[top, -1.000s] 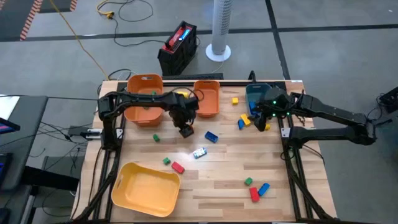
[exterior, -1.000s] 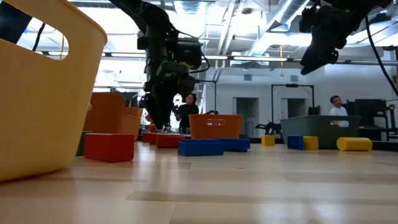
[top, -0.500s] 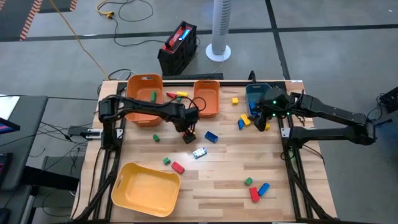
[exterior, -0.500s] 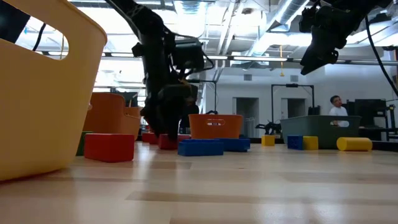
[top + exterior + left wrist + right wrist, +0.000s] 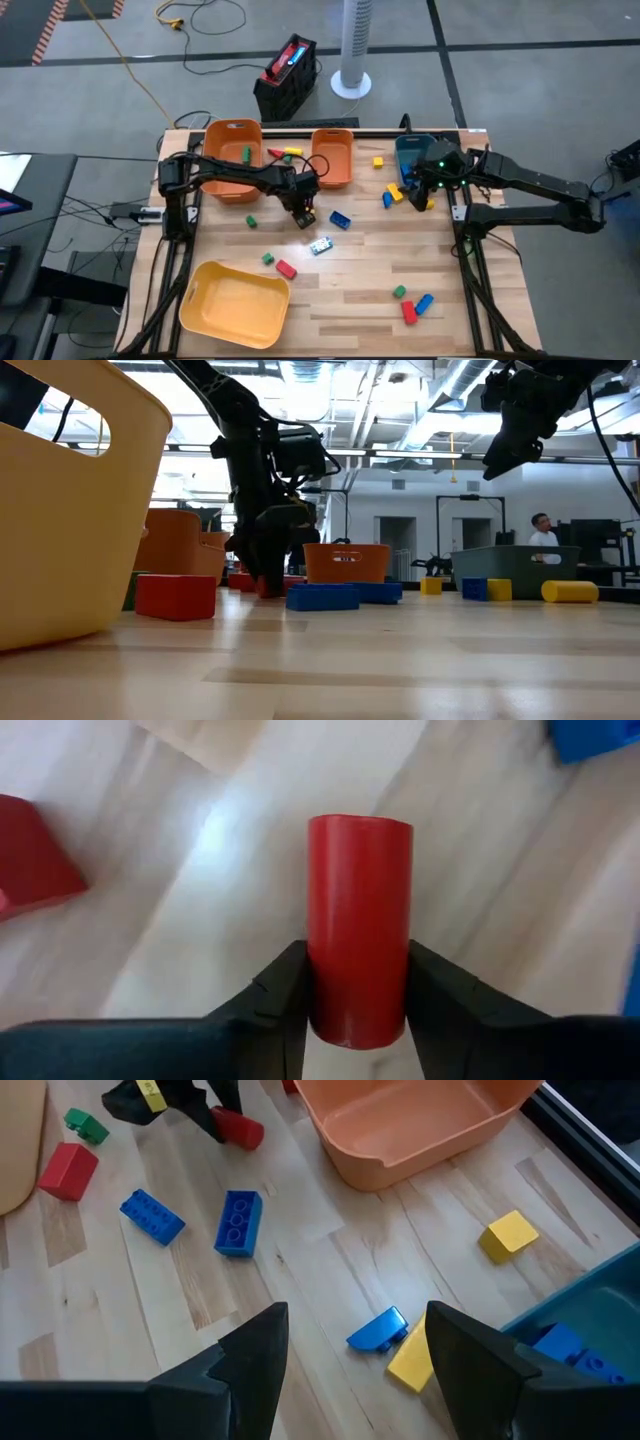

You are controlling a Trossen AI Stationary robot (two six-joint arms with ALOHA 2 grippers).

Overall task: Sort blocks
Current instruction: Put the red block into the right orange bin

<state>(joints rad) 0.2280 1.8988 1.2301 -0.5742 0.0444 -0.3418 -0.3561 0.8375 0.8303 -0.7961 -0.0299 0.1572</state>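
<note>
Red cylinder block: lying on the table just before the smaller orange bin, long axis running straight out between the fingers.

Left gripper: clamped on its near end.

Right gripper: well apart, jaws spread, empty, beside the teal bin.

Bins: two orange, one yellow, one teal.

Loose blocks: roughly a dozen; distant ones uncertain.

Two orange bins are set side by side at the upper middle of the wooden table, with a teal bin toward the upper right. A yellow bin is placed at the lower left. On the floor beyond, a white tower fan and a black-and-red case are seen.
</note>
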